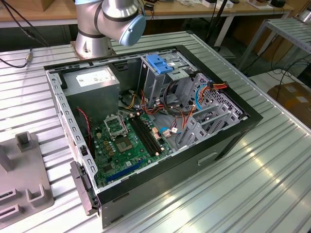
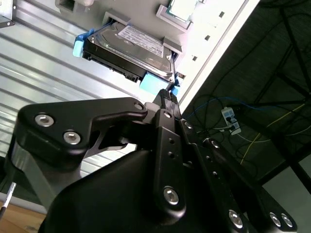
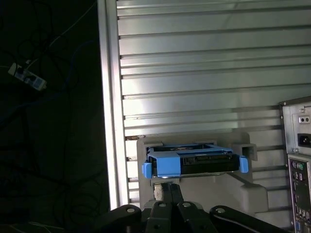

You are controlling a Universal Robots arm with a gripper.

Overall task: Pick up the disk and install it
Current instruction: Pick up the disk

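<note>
Ribbed metal counter (image 3: pixel 194 73). Disk (image 3: pixel 194 162): seated in a grey holder (image 3: pixel 250 194) on the counter, close to the counter's edge; blue rail around it, white label showing in the second wrist view. Gripper (image 3: pixel 164 185): at the disk's near side. Fingers (image 3: pixel 171 196): drawn together, tips just at the blue rail; they do not nip it. Open computer case (image 1: pixel 218 145): on the counter in the exterior view, arm (image 1: pixel 112 19) beyond it.
</note>
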